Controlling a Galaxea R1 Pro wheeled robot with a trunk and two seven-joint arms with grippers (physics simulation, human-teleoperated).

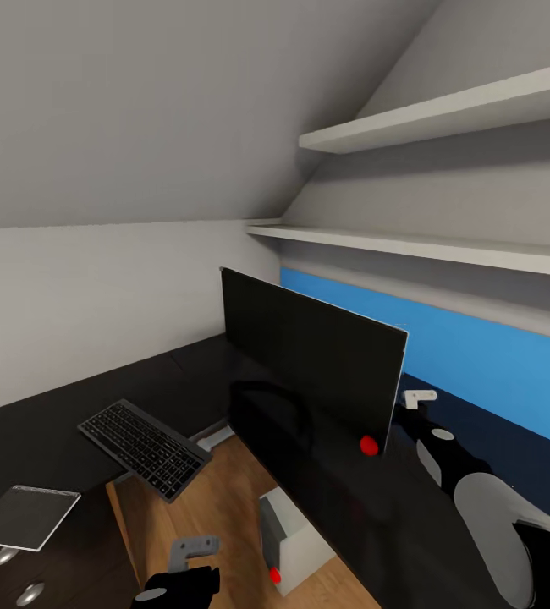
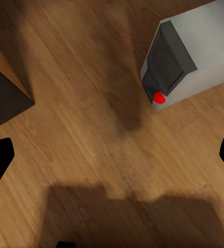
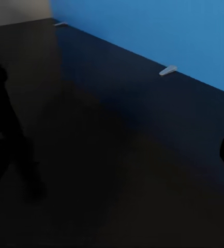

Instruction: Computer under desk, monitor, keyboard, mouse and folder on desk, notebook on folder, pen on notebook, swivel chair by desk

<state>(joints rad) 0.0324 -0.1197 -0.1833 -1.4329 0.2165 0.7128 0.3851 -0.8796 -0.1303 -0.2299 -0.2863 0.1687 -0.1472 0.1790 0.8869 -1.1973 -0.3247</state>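
One black L-shaped tabletop (image 1: 410,524) carries one monitor (image 1: 309,355), upright, red dot at lower corner. One computer (image 1: 288,537) stands on the wood floor (image 2: 91,129) under it. One keyboard (image 1: 144,447) overhangs the tabletop edge; one notebook (image 1: 23,516) lies nearby. Two wall shelves (image 1: 444,114). Left claw (image 1: 192,551) empty, jaws spread. Right claw (image 1: 417,397): empty, jaws spread.

From the head we look forward and down over the desk (image 1: 46,423), the monitor (image 1: 313,355) close at one o'clock. Our left wrist camera faces straight down at the wood floor (image 2: 91,103) and the computer (image 2: 194,51), which the head view shares (image 1: 288,537). Our right wrist camera skims the desk top (image 3: 117,155) closely toward the blue wall (image 3: 158,31).
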